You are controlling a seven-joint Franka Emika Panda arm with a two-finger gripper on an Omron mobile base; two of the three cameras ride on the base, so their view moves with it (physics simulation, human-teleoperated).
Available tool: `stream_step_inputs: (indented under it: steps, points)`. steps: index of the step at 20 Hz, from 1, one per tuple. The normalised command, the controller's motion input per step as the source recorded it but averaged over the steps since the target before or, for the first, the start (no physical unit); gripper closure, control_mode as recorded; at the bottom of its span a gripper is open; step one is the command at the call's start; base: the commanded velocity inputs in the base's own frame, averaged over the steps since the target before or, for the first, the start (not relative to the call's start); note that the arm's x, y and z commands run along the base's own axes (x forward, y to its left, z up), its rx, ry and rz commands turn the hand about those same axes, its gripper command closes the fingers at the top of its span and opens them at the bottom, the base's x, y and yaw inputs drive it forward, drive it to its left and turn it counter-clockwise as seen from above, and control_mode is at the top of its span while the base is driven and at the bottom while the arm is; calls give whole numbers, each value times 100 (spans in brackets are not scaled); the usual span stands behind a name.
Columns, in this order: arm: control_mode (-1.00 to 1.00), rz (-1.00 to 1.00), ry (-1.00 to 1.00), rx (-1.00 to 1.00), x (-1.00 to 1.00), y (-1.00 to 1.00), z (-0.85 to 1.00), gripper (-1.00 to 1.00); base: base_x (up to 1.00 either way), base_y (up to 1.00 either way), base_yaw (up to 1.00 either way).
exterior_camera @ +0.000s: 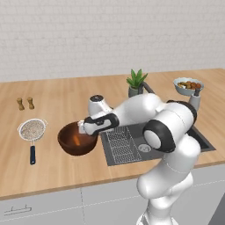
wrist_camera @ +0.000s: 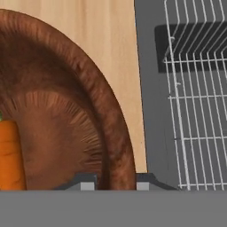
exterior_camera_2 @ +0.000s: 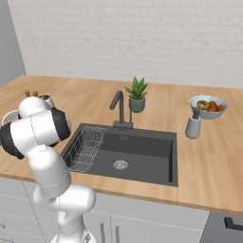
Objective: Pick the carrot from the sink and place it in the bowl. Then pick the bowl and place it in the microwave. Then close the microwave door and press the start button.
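The dark reddish-brown wooden bowl (exterior_camera: 75,141) stands on the counter just left of the sink (exterior_camera: 176,147). The orange carrot (wrist_camera: 9,157) lies on the bowl's floor. My gripper (wrist_camera: 115,182) comes down on the bowl's right rim (wrist_camera: 116,146). One fingertip (wrist_camera: 86,181) is inside the wall and the other is outside it. Both press against the thick wall, so the gripper is shut on the bowl. In the left base view the hand (exterior_camera: 82,127) sits over that rim. The microwave and its door are out of view.
A wire rack (exterior_camera: 121,145) fills the sink's left part, close to the bowl. A mesh strainer with a blue handle (exterior_camera: 32,132) lies left of the bowl. Behind the sink stand the faucet (exterior_camera_2: 118,107), a potted plant (exterior_camera_2: 137,95), a grey fruit bowl (exterior_camera_2: 208,106) and a dispenser (exterior_camera_2: 193,126).
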Motion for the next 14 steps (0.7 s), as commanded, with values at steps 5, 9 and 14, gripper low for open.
stream_step_inputs:
  steps: [5,9,14]
  points:
    - [-100,-29,0,3,-14,-30,47,100,0,0,0]
    - [-100,-31,0,3,-7,-29,55,100,0,0,0]
    - [-100,-29,-1,0,-15,-18,66,100,0,0,0]
